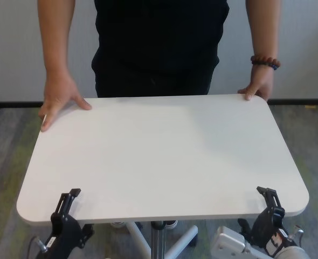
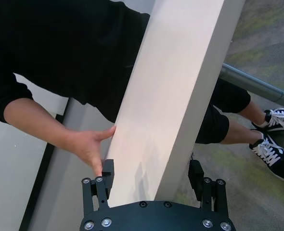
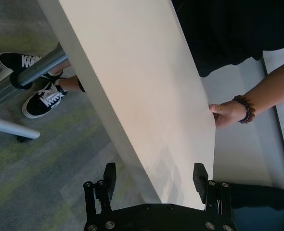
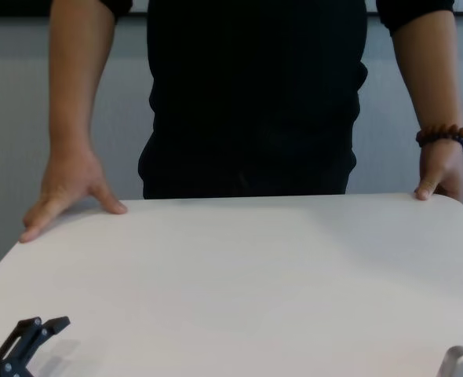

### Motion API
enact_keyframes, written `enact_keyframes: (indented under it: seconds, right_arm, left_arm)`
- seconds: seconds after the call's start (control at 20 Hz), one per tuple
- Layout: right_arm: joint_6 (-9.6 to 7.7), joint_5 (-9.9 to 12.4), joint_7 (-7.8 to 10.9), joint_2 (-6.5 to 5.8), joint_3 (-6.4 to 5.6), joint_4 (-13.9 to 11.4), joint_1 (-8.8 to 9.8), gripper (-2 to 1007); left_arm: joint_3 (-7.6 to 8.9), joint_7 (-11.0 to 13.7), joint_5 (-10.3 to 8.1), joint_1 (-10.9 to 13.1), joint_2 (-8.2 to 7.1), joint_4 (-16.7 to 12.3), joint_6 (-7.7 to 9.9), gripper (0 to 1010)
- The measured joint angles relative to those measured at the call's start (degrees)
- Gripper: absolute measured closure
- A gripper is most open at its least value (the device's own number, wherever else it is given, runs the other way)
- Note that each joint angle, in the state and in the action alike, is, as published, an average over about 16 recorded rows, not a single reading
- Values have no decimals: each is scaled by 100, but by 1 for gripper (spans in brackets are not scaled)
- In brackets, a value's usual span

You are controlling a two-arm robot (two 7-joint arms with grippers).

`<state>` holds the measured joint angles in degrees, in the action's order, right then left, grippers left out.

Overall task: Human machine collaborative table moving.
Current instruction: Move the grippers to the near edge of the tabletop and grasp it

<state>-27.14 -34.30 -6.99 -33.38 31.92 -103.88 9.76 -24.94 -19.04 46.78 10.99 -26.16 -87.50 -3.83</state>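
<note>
- Head view: white table [image 1: 164,156] fills the middle, long axis running left-right across the robot's front, short axis running away toward the human [image 1: 159,43] at the far edge.
- Human's hands rest on the two far corners; bead bracelet [image 1: 265,62] on the wrist at the robot's right.
- Left gripper [image 1: 67,202] at near-left edge, right gripper [image 1: 269,198] at near-right edge, both straddling the tabletop edge.
- Left wrist view: jaws spread wide, one finger [image 2: 107,174] above the slab and one below, not pinching it.
- Right wrist view: same, right gripper's fingers [image 3: 200,177] apart on either side of the edge.
- Wrist views show under the table: grey metal pole [image 3: 41,67], black-and-white sneakers [image 2: 277,154].
- Chest view shows only the left gripper's tip, plus a corner of the right wrist housing [image 4: 461,363].
</note>
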Motion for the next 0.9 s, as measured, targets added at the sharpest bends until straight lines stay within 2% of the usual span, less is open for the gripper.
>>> enact_keyframes:
  seconds: [0.45, 0.9]
  right_arm:
    - [65, -43, 109, 75, -125, 70, 1, 4]
    - [123, -148, 229, 164, -181, 143, -21, 4]
  left_arm:
    - [69, 97, -62, -85, 159, 210, -30, 9]
    - [96, 131, -105, -97, 183, 243, -45, 8]
